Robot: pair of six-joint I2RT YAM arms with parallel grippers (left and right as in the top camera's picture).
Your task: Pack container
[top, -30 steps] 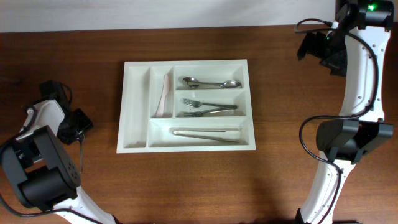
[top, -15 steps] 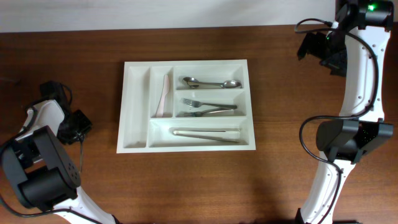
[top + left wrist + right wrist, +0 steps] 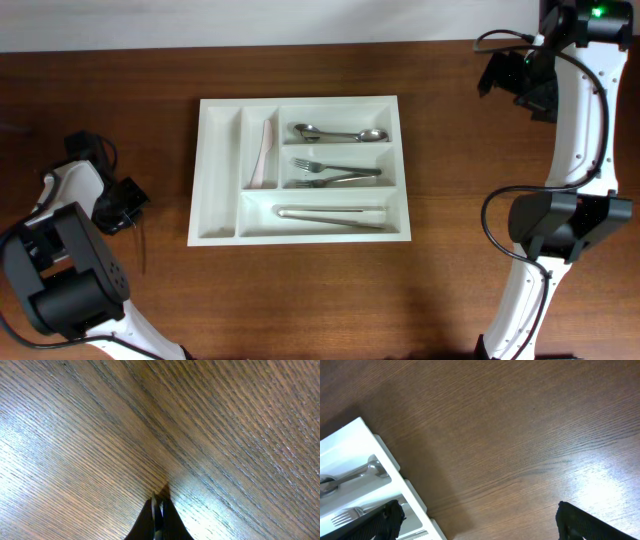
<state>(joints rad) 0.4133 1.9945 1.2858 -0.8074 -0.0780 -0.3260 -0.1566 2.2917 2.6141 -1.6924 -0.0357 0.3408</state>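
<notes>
The container, a large white tray (image 3: 300, 101), lies mid-table. One narrow compartment holds a pale knife (image 3: 267, 155); the leftmost is empty. The long compartments hold spoons (image 3: 340, 133), forks (image 3: 335, 174) and a long metal utensil (image 3: 330, 215). My left gripper (image 3: 125, 205) is low over bare wood far left of the tray. In the left wrist view its fingers (image 3: 159, 502) are shut with a thin metal sliver, seen edge-on, between them. My right gripper (image 3: 520, 85) is high at the back right, open and empty (image 3: 477, 515), with the tray's corner (image 3: 365, 430) to its left.
A thin dark line (image 3: 142, 250) shows on the wood just in front of the left gripper. The right arm's base (image 3: 560, 225) stands right of the tray. The left arm's base (image 3: 60, 270) is at the front left. The wall edge runs along the back.
The thin dark line by the left gripper has shifted slightly to the right. The tray, its contents and the right arm have not moved.
</notes>
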